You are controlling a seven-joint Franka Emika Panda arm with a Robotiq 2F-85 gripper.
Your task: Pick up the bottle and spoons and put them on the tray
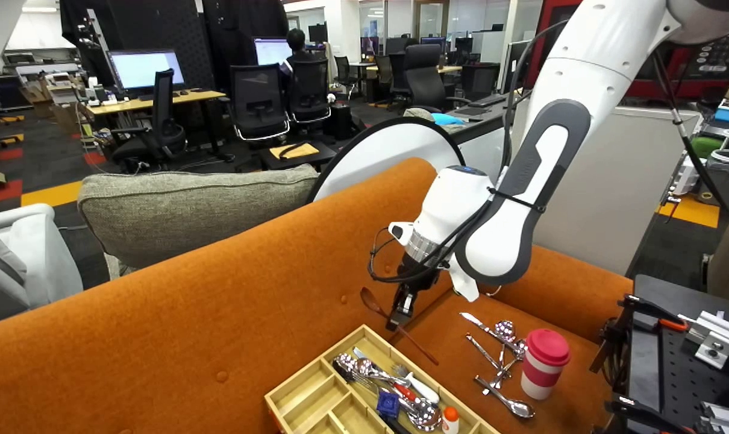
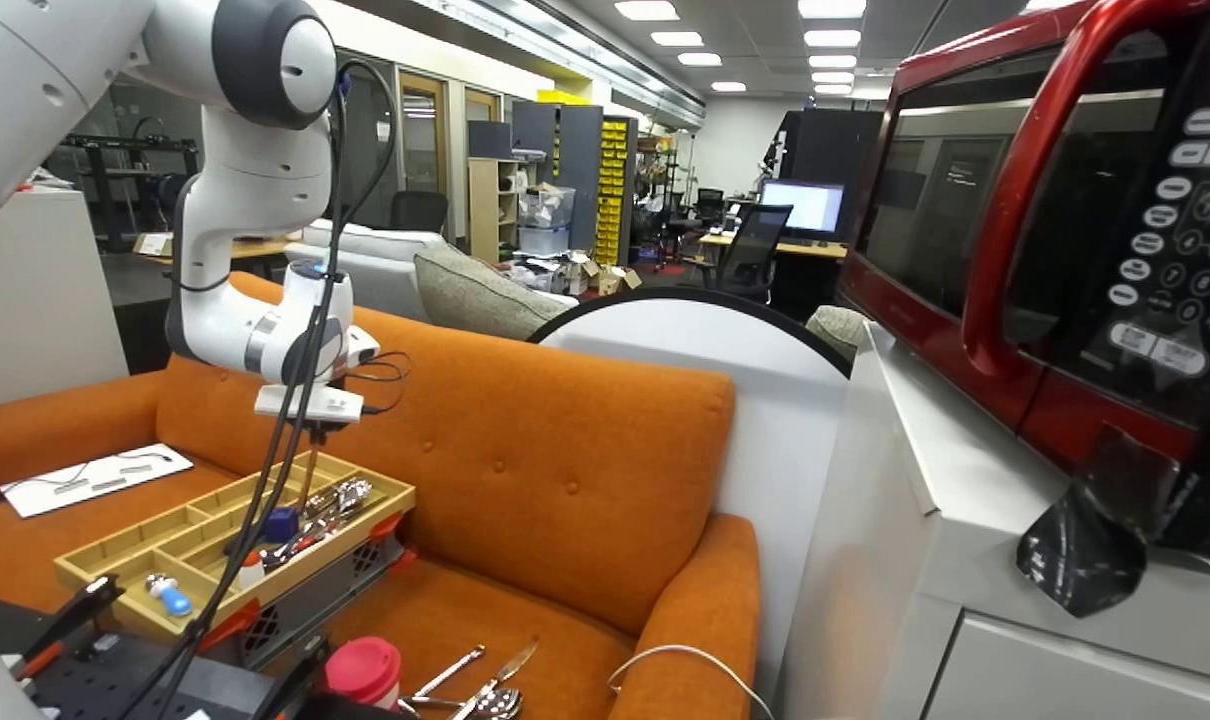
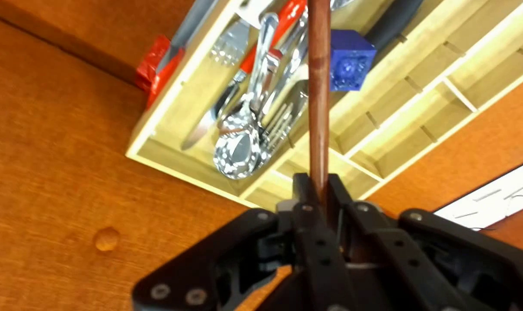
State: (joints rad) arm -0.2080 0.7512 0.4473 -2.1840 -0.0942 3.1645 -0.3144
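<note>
Reddish-brown long-handled wooden spoon (image 3: 319, 95) is pinched in the black two-fingered gripper (image 3: 318, 183) near the pale yellow wooden compartmented tray (image 3: 177, 162); the jutting handle could strike the rim and twist loose.

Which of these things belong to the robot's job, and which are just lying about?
Part of the job:
brown spoon, gripped in the hand
silver spoons on the orange sofa
red-lidded cup, probably the bottle meant
compartmented tray

Just lying about:
blue block in the tray
white panel on the sofa
grey-green cushion
red microwave
</note>
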